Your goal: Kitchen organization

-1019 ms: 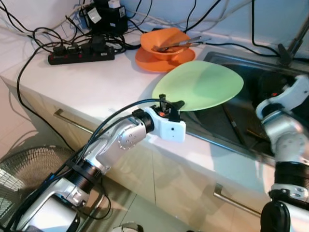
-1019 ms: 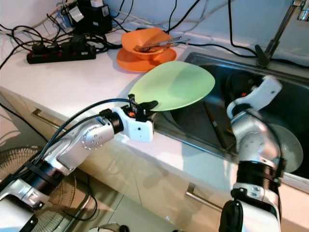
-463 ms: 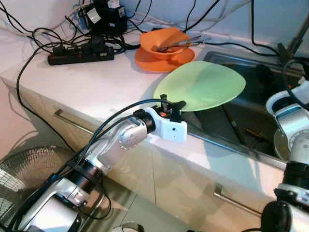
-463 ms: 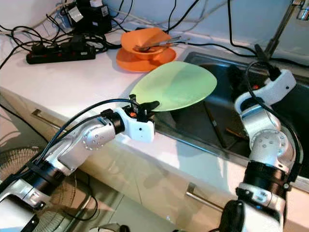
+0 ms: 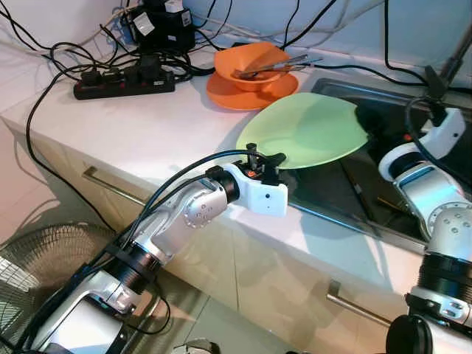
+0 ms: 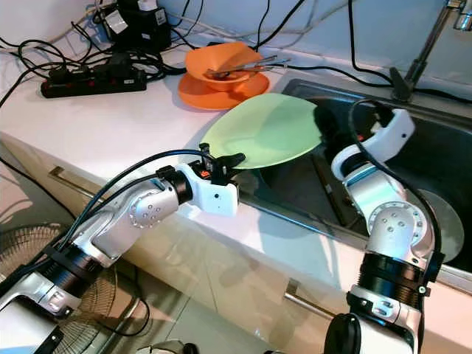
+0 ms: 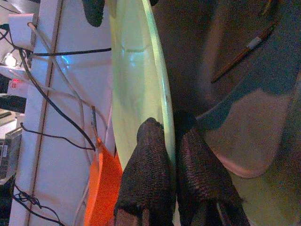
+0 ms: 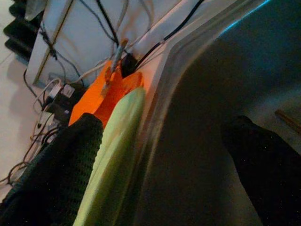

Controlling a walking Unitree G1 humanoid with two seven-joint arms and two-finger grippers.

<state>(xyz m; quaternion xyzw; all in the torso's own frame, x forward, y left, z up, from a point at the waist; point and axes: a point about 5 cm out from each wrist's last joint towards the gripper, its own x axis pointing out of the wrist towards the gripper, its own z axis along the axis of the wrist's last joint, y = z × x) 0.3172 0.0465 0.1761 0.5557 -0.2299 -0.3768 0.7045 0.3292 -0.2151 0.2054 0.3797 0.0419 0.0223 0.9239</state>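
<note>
A pale green plate point(image 5: 310, 129) hangs tilted over the counter edge and the sink's left side. My left gripper point(image 5: 263, 156) is shut on its near rim; in the left wrist view both black fingers point(image 7: 148, 174) pinch the plate point(image 7: 134, 84) edge-on. My right gripper point(image 6: 332, 129) reaches from inside the sink to the plate's right rim. In the right wrist view it point(image 8: 164, 165) stands open, one finger point(image 8: 56, 174) lying against the plate's edge point(image 8: 115, 150) and the other well apart.
An orange bowl point(image 5: 251, 63) with utensils sits on an orange plate point(image 5: 251, 94) behind the green one. A power strip point(image 5: 122, 82) and tangled cables lie at the back left. The steel sink point(image 5: 413, 96) holds chopsticks point(image 5: 354, 188) and a grey dish point(image 6: 442, 221). A fan point(image 5: 37, 258) stands on the floor.
My right arm has swung left inside the sink, bringing its gripper up to the plate's right rim. The left gripper and plate have barely shifted.
</note>
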